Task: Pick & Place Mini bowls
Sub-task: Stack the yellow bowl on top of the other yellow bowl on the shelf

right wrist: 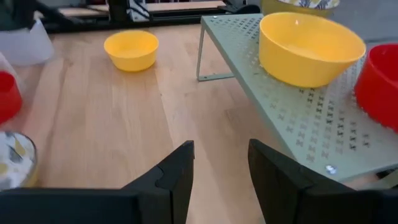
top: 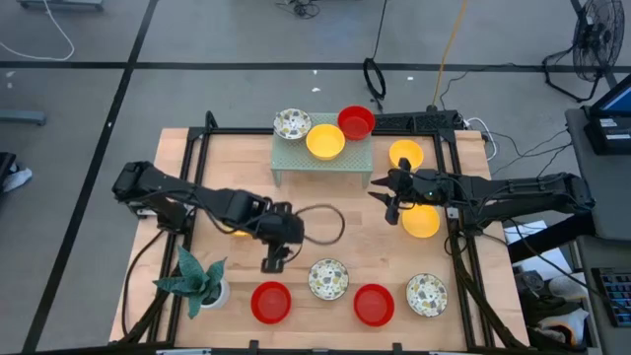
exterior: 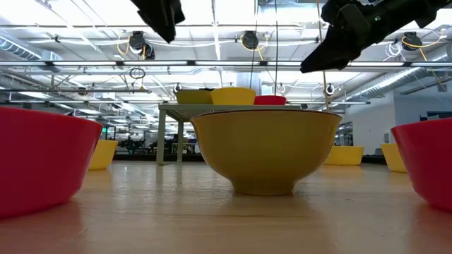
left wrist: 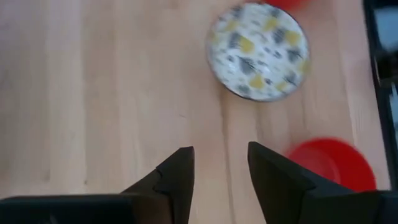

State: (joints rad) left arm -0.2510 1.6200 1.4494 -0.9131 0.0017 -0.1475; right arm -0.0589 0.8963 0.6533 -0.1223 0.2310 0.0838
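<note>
Left gripper [left wrist: 221, 177] hovers over bare wooden tabletop [left wrist: 93, 93], its 2 fingers narrowly parted, holding nothing; a speckled white round mini bowl [left wrist: 258, 50] lies just ahead of the fingertips. Right gripper [right wrist: 221, 168], fingers parted and empty, faces the yellow bowl [right wrist: 310, 46] on the pale green perforated rack [right wrist: 298, 118].

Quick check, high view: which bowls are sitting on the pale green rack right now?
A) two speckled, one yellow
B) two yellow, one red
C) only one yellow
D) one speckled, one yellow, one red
D: the green rack carries a speckled bowl, a yellow bowl and a red bowl; the right wrist view shows the yellow and red ones on its perforated top.
</note>
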